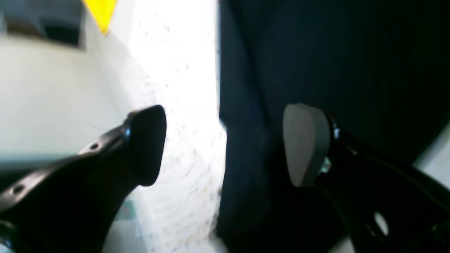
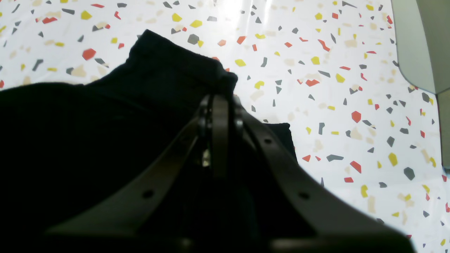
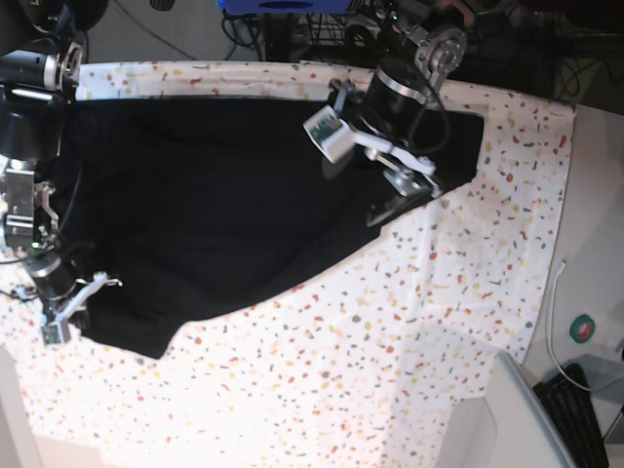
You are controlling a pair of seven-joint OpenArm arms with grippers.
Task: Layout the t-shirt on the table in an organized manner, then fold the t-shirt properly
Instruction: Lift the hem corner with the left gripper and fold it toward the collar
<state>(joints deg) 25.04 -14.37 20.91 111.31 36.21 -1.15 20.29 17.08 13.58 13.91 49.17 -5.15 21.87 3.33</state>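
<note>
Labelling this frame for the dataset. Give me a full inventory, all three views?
t-shirt: one, black, spread across the far and middle part of the table, not yet folded
table: one, white cloth with red, orange, yellow and grey flecks, fills most of the base view
cable: one, white, on the plain surface beside the table
round item: one, green with red, same plain surface, too small to identify
keyboard: one, black, partly visible at the frame's corner
left claw: one, black with a grey pad, open over the t-shirt's edge, nothing held
right claw: one, dark, shut on the t-shirt
</note>
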